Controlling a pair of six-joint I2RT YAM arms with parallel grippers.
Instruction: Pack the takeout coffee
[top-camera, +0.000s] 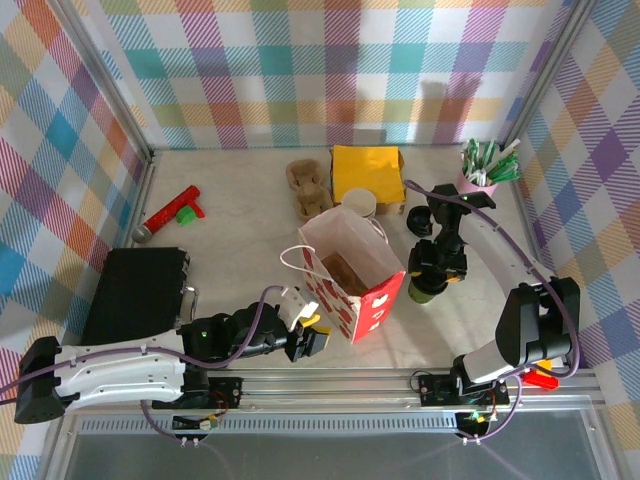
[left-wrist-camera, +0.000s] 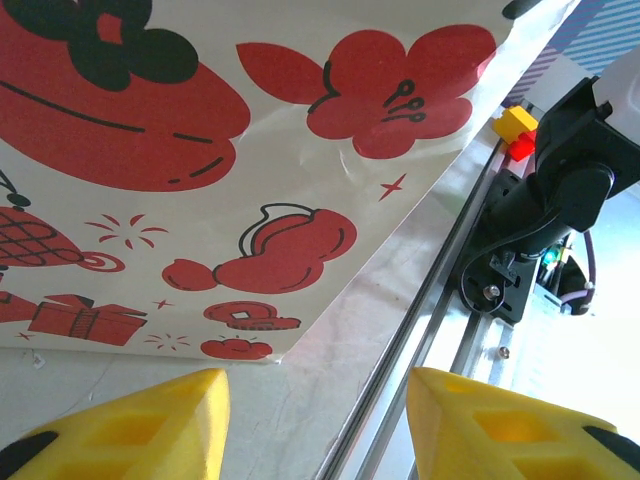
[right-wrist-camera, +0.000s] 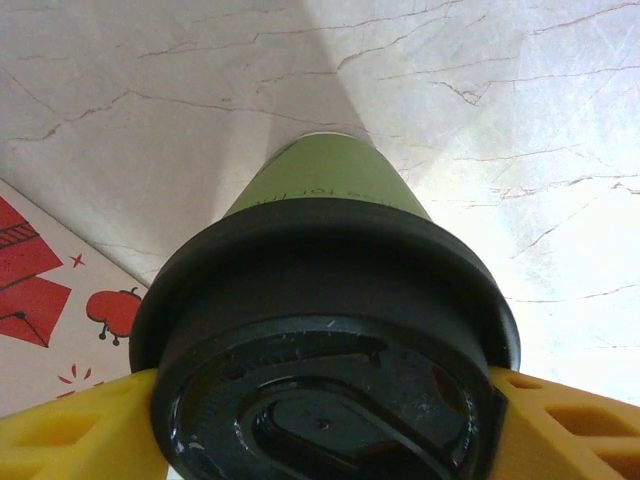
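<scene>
— Pale marbled tabletop (top-camera: 250, 200) inside bright plaid walls is what we meet from above. An open white paper bag printed with red figures (top-camera: 352, 280) stands mid-table. What do we find to its right?

— We see the right gripper (top-camera: 432, 278) just beside the bag, open around the takeout coffee (top-camera: 420, 293), a small paper cup whose green lower part pokes out below the fingers. We cannot tell whether its base touches the table.

— The left gripper (top-camera: 314, 335) hovers at the bag's near left corner. Behind the bag we count a flat yellow square packet (top-camera: 368, 172), a brown cardboard cup carrier (top-camera: 308, 186) and a pink cup of green-and-white sticks (top-camera: 487, 165). A flat black case (top-camera: 135, 290) sits far left.

— From the left wrist we look past two yellow fingertips (left-wrist-camera: 130, 425), spread wide with nothing between them. The bag's printed side rises just ahead, its bottom corner on the table. An aluminium rail (left-wrist-camera: 430, 330) runs to the right.

— From the right wrist we look down on the cup's round black plastic lid (right-wrist-camera: 320, 350), flanked on both sides by yellow fingers (right-wrist-camera: 570, 430). The green wall tapers away toward the marble, and the bag's red-printed edge shows at lower left, near the cup.
</scene>
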